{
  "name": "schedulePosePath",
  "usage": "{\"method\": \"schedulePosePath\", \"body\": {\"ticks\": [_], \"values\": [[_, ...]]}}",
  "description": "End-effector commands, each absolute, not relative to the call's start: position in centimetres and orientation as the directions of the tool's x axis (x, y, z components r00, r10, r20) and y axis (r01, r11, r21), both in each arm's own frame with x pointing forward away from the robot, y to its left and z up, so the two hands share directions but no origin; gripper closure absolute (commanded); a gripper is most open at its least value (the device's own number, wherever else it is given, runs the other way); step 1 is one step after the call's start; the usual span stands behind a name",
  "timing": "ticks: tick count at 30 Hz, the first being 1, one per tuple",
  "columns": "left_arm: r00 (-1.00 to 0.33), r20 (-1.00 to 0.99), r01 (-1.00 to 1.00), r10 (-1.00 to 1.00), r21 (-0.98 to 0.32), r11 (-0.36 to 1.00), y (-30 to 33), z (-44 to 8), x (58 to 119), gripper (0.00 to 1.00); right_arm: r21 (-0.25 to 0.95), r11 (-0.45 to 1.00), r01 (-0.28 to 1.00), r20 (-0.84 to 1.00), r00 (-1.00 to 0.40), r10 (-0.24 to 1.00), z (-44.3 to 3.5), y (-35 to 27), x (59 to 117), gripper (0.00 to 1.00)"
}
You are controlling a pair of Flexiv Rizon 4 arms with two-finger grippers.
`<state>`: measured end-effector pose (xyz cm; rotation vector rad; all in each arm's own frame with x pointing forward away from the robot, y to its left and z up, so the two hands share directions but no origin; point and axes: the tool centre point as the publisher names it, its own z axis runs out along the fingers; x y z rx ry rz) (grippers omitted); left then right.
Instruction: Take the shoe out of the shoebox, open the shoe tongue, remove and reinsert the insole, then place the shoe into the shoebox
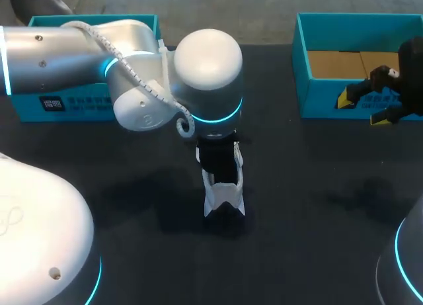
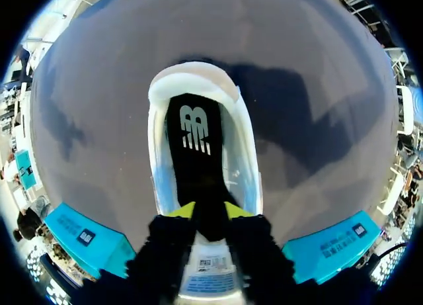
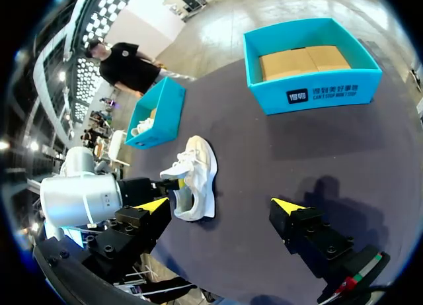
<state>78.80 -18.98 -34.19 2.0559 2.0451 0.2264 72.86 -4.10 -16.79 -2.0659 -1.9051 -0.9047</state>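
Note:
A white shoe stands on the dark table at its middle, with a black insole lying inside it. My left gripper hangs straight over the shoe's opening, its yellow tips a little apart on either side of the insole's near end; the grip looks loosened. The tongue's white label shows under the fingers. In the head view the left arm's big white joint hides most of that gripper. My right gripper stands wide open and empty at the near wall of the right shoebox. The right wrist view shows the shoe ahead of its fingers.
The right teal shoebox holds only brown cardboard. A second teal box sits at the back left, partly behind my left arm; something white lies in it. Bare table lies between the shoe and the right box.

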Motion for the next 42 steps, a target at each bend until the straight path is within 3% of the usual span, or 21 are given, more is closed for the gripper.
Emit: {"method": "schedulePosePath", "body": {"ticks": [1,2,3,4,5,42], "values": [[-0.006,-0.062,0.962,0.998,0.271,0.023,-19.4,-34.6,78.8,0.62,0.261,-0.158,0.952,0.546,-0.01,0.838,-16.9,-4.0,72.9,0.0],[-0.022,-0.068,0.962,0.997,0.27,0.039,-19.4,-34.7,78.8,0.32,0.261,-0.158,0.952,0.546,-0.01,0.838,-16.9,-4.0,72.9,0.0],[-0.022,-0.067,0.962,0.998,0.269,0.039,-19.5,-34.8,78.7,0.15,0.261,-0.158,0.952,0.546,-0.01,0.838,-16.9,-4.0,72.9,0.0],[-0.022,-0.067,0.962,0.998,0.269,0.039,-19.5,-34.8,78.7,0.15,0.261,-0.158,0.952,0.546,-0.01,0.838,-16.9,-4.0,72.9,0.0],[-0.027,-0.074,0.965,0.997,0.257,0.045,-19.5,-34.9,78.6,0.0,0.261,-0.158,0.952,0.546,-0.01,0.838,-16.9,-4.0,72.9,0.0],[-0.039,-0.092,0.955,0.995,0.289,0.064,-18.6,-30.0,80.2,0.0,0.261,-0.158,0.952,0.546,-0.01,0.838,-16.9,-4.0,72.9,0.0]]}}
